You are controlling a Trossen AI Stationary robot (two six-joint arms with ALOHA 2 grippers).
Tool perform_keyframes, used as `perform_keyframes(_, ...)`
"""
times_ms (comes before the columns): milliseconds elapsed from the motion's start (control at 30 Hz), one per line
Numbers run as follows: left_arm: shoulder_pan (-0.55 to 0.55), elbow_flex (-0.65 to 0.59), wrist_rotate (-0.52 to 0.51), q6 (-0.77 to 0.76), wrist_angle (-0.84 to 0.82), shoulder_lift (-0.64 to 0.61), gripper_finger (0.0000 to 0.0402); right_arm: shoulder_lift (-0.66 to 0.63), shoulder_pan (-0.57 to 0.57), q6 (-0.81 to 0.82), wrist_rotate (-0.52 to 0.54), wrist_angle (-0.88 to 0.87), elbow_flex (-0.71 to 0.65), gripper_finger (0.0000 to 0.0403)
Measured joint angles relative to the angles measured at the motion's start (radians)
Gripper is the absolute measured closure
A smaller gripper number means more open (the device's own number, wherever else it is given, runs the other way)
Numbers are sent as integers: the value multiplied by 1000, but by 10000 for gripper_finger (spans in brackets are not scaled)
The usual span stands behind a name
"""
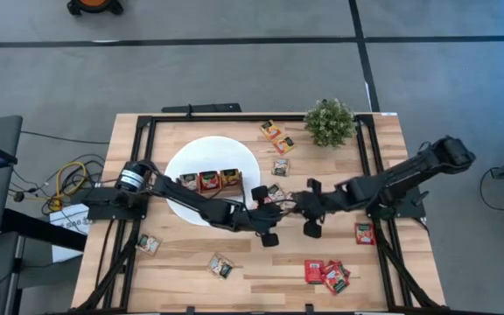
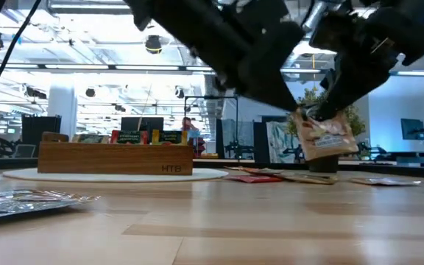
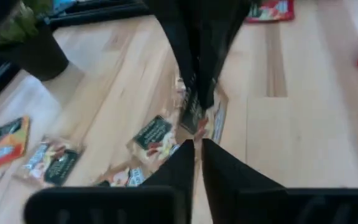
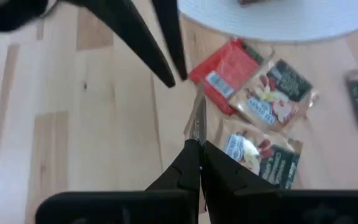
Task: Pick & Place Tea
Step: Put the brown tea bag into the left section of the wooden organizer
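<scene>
My right gripper point(image 4: 197, 152) pinches a flat, crinkly foil tea sachet point(image 2: 322, 136) by its top edge, so it hangs tilted above the pale wood table point(image 1: 261, 262). My left gripper point(image 3: 197, 149) sits just opposite, its jaws all but closed and empty beside the sachet. Beneath lie a glossy red sachet point(image 4: 225, 71) and two tan-and-green ones point(image 4: 272, 93) near the round white disc point(image 1: 186, 157), which bears the brown wooden tray point(image 2: 116, 157) of upright sachets.
</scene>
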Motion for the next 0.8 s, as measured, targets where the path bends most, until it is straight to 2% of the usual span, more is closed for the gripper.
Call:
perform_keyframes(167,-11,0,-3,-6,48,-32,302,32,58,18,112,49,1,402)
perform_keyframes(300,-12,2,-12,-39,74,-18,239,41,76,-5,144,109,0,402)
perform_keyframes(400,-11,0,-14,-65,65,1,211,42,78,-23,148,129,0,402)
perform_keyframes(467,-11,0,-45,-78,61,6,205,41,78,-34,148,144,1,402)
perform_keyframes(600,-14,1,-190,-57,64,19,206,41,77,-44,157,154,0,402)
perform_keyframes(800,-18,1,-116,-34,64,19,237,41,78,-46,146,157,0,403)
